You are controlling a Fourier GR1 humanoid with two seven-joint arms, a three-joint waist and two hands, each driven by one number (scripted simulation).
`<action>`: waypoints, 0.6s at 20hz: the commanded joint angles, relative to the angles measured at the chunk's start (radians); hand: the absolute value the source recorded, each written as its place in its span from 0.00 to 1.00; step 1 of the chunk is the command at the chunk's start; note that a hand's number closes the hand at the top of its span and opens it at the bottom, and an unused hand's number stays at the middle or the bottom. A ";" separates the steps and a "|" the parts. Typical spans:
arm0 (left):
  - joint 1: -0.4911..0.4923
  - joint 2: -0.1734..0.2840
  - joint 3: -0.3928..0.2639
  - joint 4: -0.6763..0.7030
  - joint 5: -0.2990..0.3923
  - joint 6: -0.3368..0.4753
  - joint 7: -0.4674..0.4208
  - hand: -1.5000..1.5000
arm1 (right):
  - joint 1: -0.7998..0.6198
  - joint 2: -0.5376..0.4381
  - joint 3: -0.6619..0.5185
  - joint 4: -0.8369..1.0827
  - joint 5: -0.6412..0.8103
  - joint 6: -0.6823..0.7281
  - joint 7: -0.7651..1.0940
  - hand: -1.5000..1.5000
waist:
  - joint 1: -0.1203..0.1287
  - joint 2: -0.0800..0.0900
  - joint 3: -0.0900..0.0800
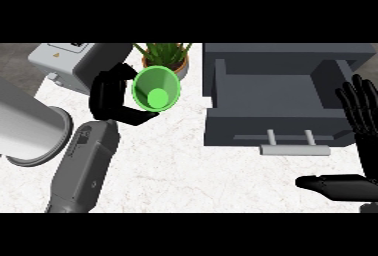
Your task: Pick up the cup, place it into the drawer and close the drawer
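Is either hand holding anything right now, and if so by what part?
The left hand is open around the green cup, not yet gripping it. The right hand holds nothing.

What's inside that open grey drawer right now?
The drawer shows only its bare grey floor and walls. The green cup is outside it, standing between the open fingers of the left robot hand beside the potted plant. The drawer's back part, under the cabinet top, is covered.
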 commanded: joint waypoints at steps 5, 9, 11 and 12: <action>-0.183 -0.040 -0.082 -0.144 -0.014 0.160 0.275 1.00 | -0.007 -0.020 -0.048 -0.005 -0.056 0.021 0.005 0.00 | -0.014 0.006 -0.001; -0.290 -0.050 -0.167 -0.100 -0.011 0.277 0.338 1.00 | -0.021 -0.015 -0.027 0.022 -0.033 0.023 -0.005 0.00 | -0.021 0.008 -0.001; -0.308 -0.050 -0.193 -0.110 0.006 0.299 0.387 1.00 | -0.004 0.021 0.016 -0.021 0.009 -0.011 0.021 0.00 | -0.019 0.007 -0.001; -0.362 -0.050 -0.156 -0.035 -0.004 0.298 0.364 1.00 | -0.056 -0.022 -0.041 0.026 -0.043 0.009 0.039 0.00 | -0.021 0.010 -0.001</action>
